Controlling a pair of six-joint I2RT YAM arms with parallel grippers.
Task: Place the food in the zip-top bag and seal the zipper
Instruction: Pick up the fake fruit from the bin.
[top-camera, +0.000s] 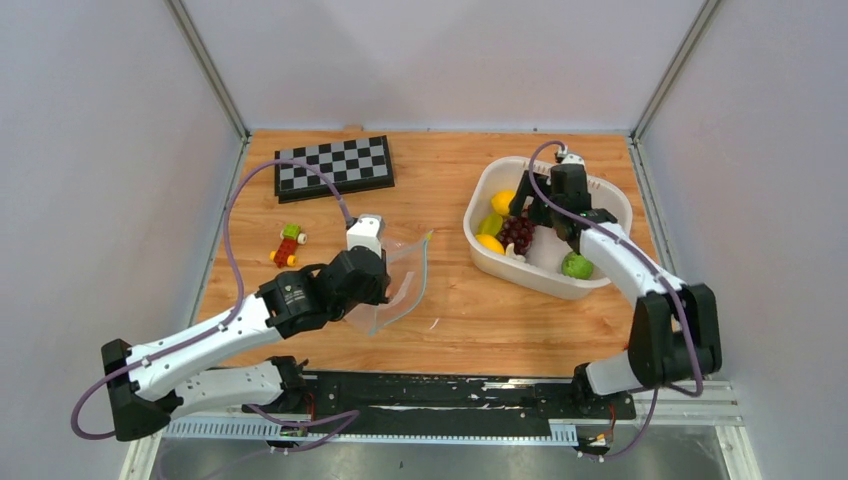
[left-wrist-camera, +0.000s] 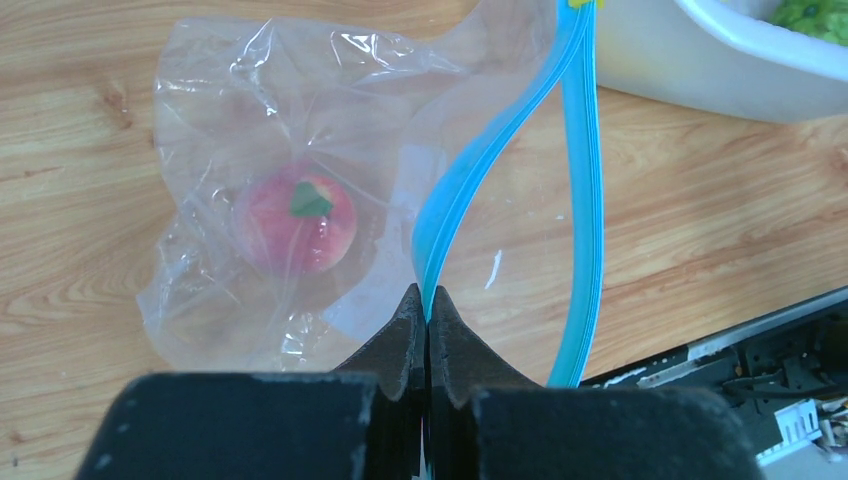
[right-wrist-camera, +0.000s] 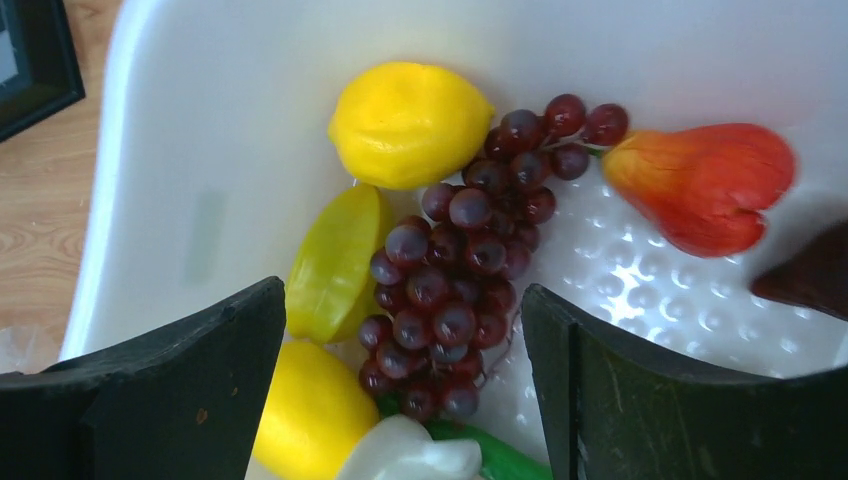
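The clear zip-top bag (top-camera: 402, 283) lies on the wood in front of my left arm, its mouth held open. Inside it sits a pink peach (left-wrist-camera: 297, 222). My left gripper (left-wrist-camera: 428, 300) is shut on the near lip of the teal-blue zipper (left-wrist-camera: 585, 180); the far lip bows away to the right. My right gripper (right-wrist-camera: 402, 290) hangs open inside the white basket (top-camera: 545, 280), its jaws straddling the purple grapes (right-wrist-camera: 470, 270) without touching them. Around the grapes lie two yellow lemons (right-wrist-camera: 408, 122), a yellow-green slice (right-wrist-camera: 335, 260), a red-orange fruit (right-wrist-camera: 705, 180) and a green chili (right-wrist-camera: 500, 458).
A green fruit (top-camera: 577, 265) sits at the basket's near right corner. A black-and-white chessboard (top-camera: 335, 165) lies at the back left, and red-yellow-green toy blocks (top-camera: 288, 245) lie left of the bag. A black rail (top-camera: 450, 390) runs along the table's near edge.
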